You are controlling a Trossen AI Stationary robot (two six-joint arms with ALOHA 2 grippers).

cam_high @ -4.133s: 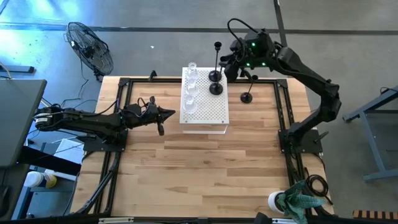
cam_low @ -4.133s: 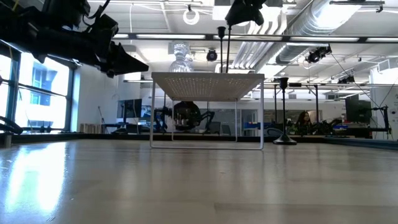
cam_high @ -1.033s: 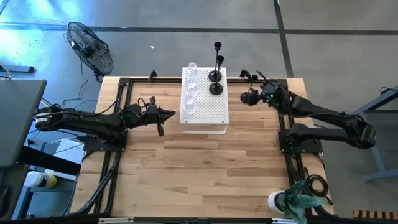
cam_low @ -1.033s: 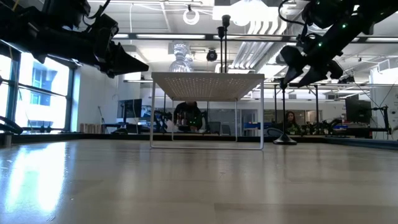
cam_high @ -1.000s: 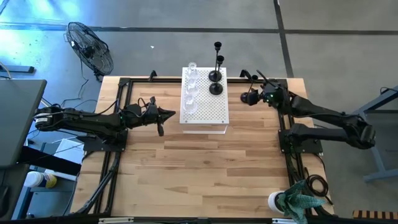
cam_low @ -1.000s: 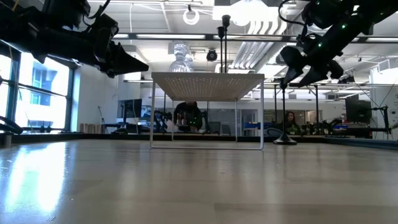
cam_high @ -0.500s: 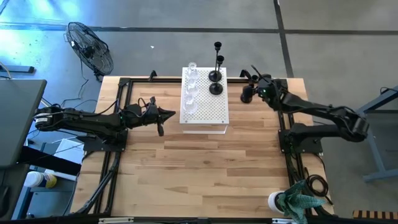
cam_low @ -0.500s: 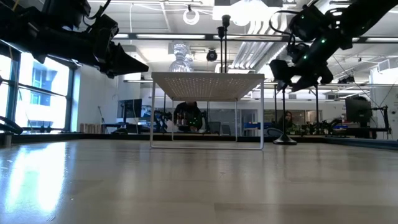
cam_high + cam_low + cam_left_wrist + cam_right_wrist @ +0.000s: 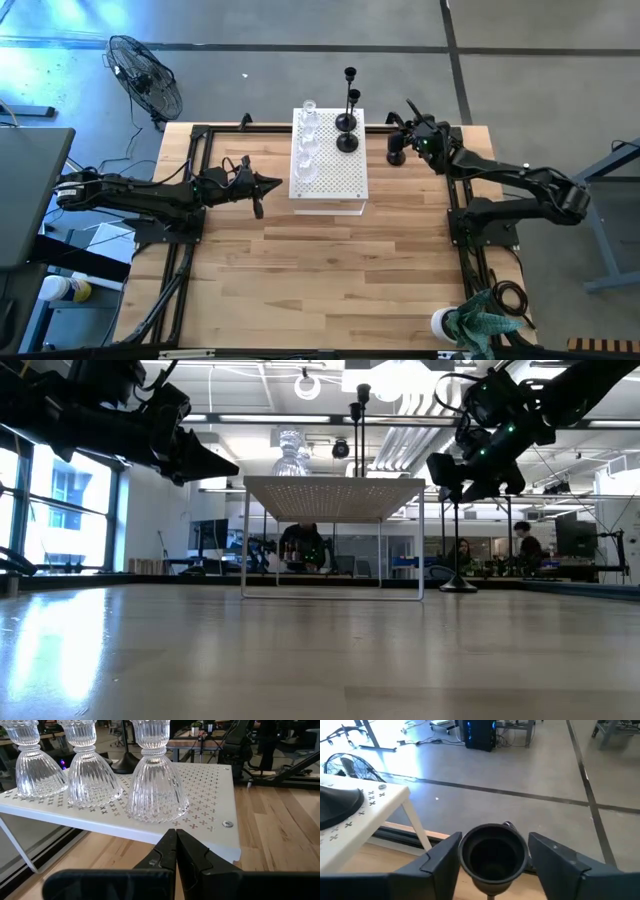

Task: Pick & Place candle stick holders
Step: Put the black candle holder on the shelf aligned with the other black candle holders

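A white perforated board (image 9: pixel 330 172) on legs stands at the table's far middle. On it stand three clear glass holders (image 9: pixel 307 150) (image 9: pixel 156 785) and two black holders (image 9: pixel 347 138). A third black holder (image 9: pixel 397 157) stands by its round base (image 9: pixel 458 586) on the table, right of the board. My right gripper (image 9: pixel 399 143) (image 9: pixel 492 855) is open, and its fingers stand on either side of that holder's top cup (image 9: pixel 493 851). My left gripper (image 9: pixel 262 192) (image 9: pixel 176 845) is shut and empty, above the table left of the board.
Black frame rails (image 9: pixel 190 200) run along the table's left and right sides. A fan (image 9: pixel 145 80) stands on the floor beyond the far left corner. A green cloth (image 9: pixel 482 320) lies at the near right corner. Bare wood (image 9: pixel 320 270) fills the table's near half.
My right gripper has moved toward the table's near edge and a little right, coming well down, and now has the top cup of the black holder on the table between its open fingers. The holder has stayed in place.
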